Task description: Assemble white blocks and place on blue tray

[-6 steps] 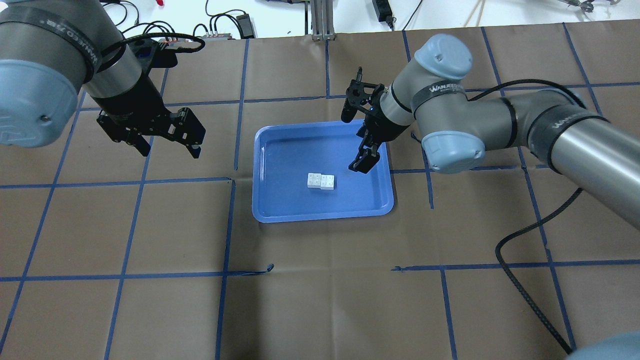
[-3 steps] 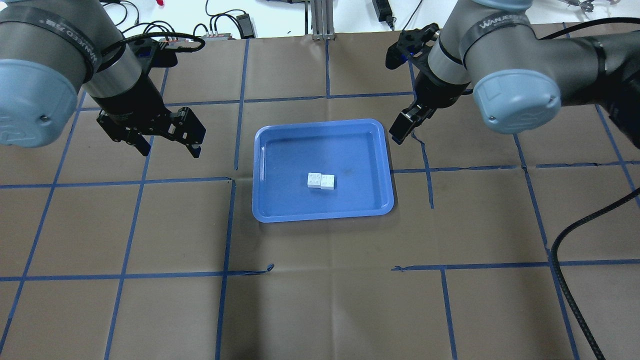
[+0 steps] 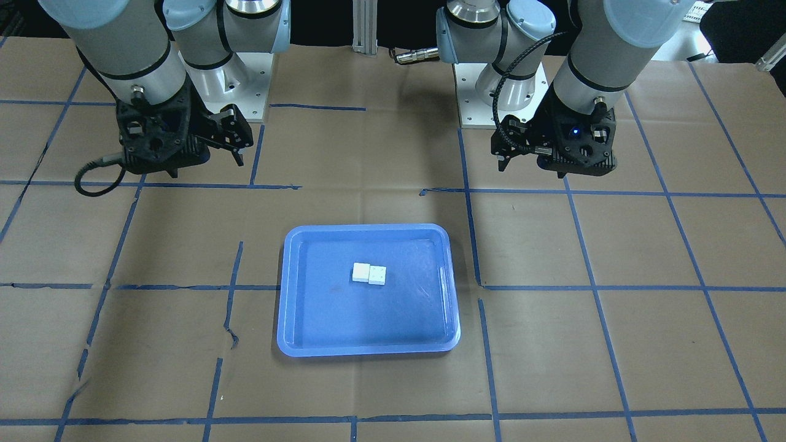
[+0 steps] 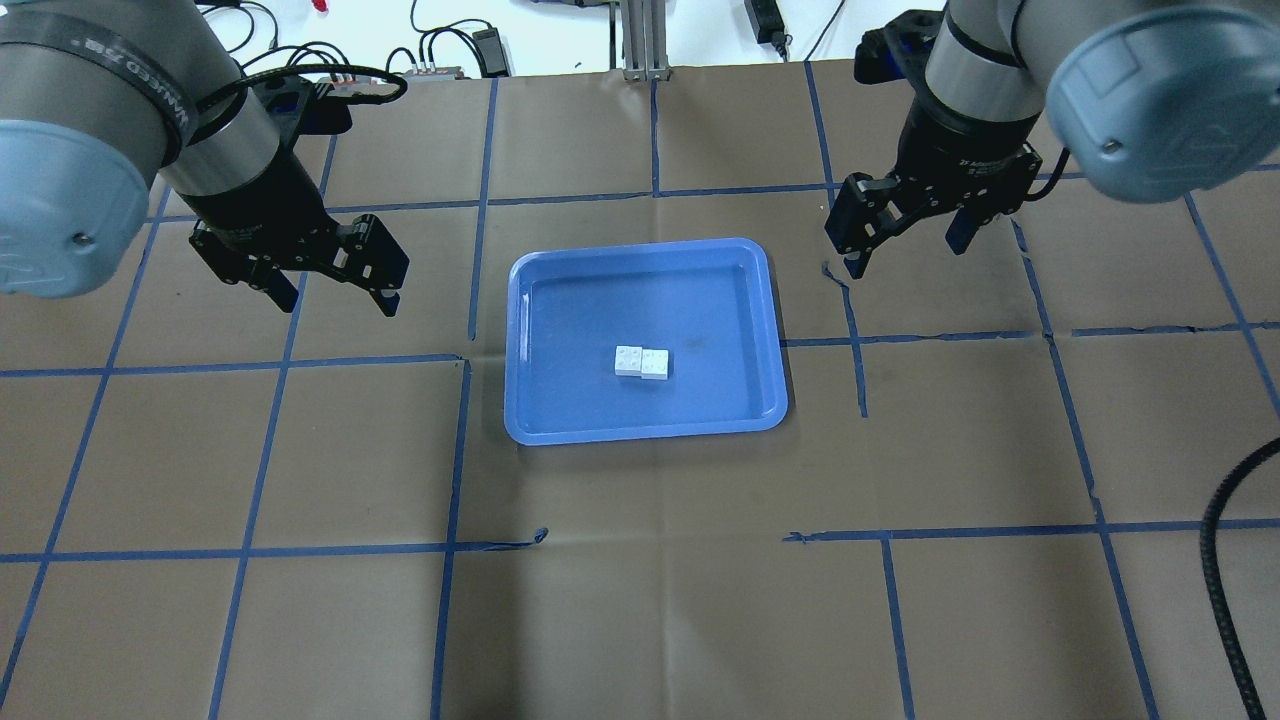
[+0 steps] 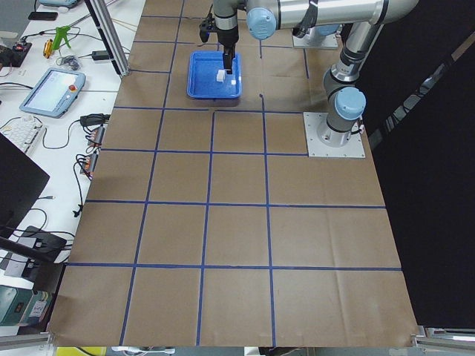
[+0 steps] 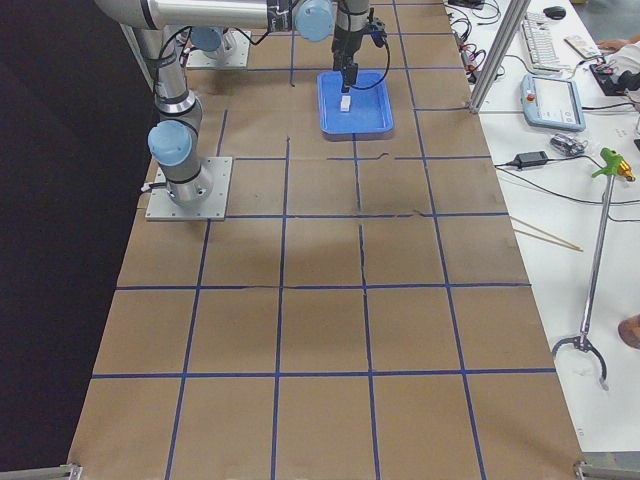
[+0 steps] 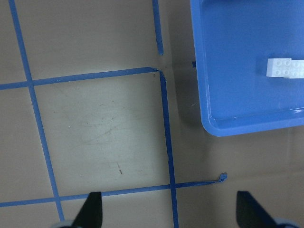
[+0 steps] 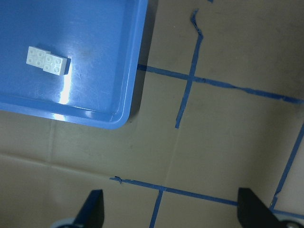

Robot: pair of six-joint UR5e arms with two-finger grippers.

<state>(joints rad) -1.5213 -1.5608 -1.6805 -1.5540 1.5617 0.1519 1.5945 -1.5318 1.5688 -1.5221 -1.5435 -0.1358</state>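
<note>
The two white blocks (image 4: 642, 362) lie joined side by side, slightly offset, studs up, near the middle of the blue tray (image 4: 600, 300). They also show in the front view (image 3: 369, 274), the left wrist view (image 7: 285, 68) and the right wrist view (image 8: 46, 61). My left gripper (image 4: 338, 298) is open and empty, hovering over the paper left of the tray. My right gripper (image 4: 905, 255) is open and empty, hovering right of the tray's far corner. Nothing sits between the fingers in either wrist view (image 7: 169, 211) (image 8: 172, 209).
Brown paper with a blue tape grid (image 4: 650, 540) covers the table. Cables and power bricks (image 4: 440, 50) lie beyond the far edge, beside an aluminium post (image 4: 640, 40). The arm bases (image 3: 503, 92) stand on the robot's side. A loose black cable (image 4: 1225, 560) runs at the right.
My right gripper has lifted off the tray, moved away to the right and far side, and turned. The joined blocks stay where they were. The left arm has hardly moved.
</note>
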